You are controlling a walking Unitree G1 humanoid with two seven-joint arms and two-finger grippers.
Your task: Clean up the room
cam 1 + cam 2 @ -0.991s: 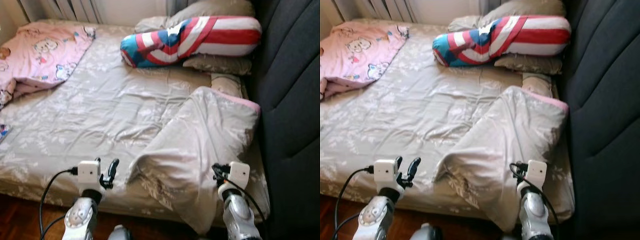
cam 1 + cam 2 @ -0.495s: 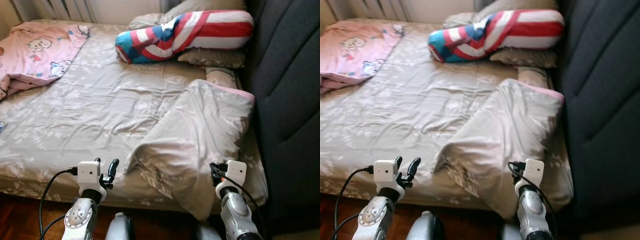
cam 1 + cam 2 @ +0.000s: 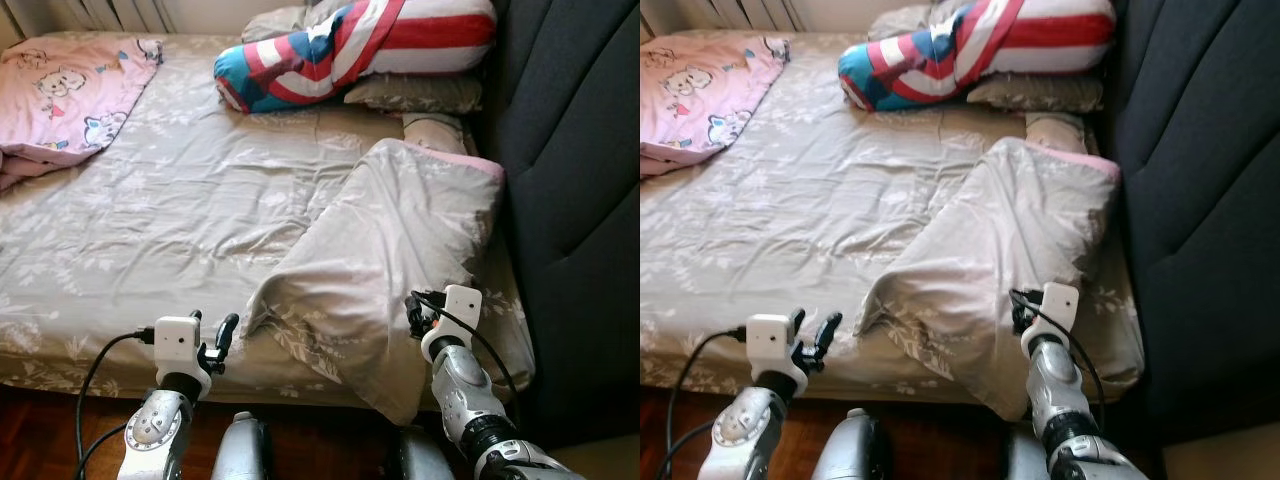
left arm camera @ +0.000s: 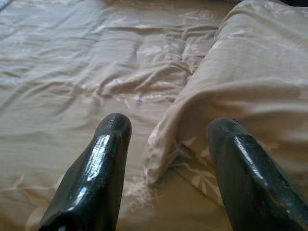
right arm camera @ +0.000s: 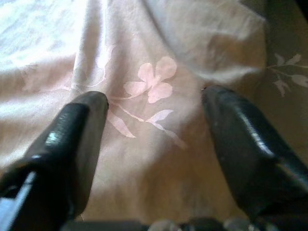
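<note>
At the near edge of the bed, the left hand hovers low with its two black fingers spread apart and holding nothing, pointed at the frayed near corner of the folded-back blanket. The right hand sits to the right at the same nearness, also released, its fingers parted just over the flower-printed cloth of the blanket's near right part. The blanket itself lies in a rumpled heap on the right side of the bed, doubled over so a pink edge shows along its far fold, and its near end hangs over the mattress toward the wooden floor. To the left, the grey leaf-patterned sheet lies wrinkled and bare. Farther off on the left lies a pink cartoon-print blanket. At the far end, a red, white and blue striped pillow rests on grey pillows, beside the dark padded headboard on the right.
</note>
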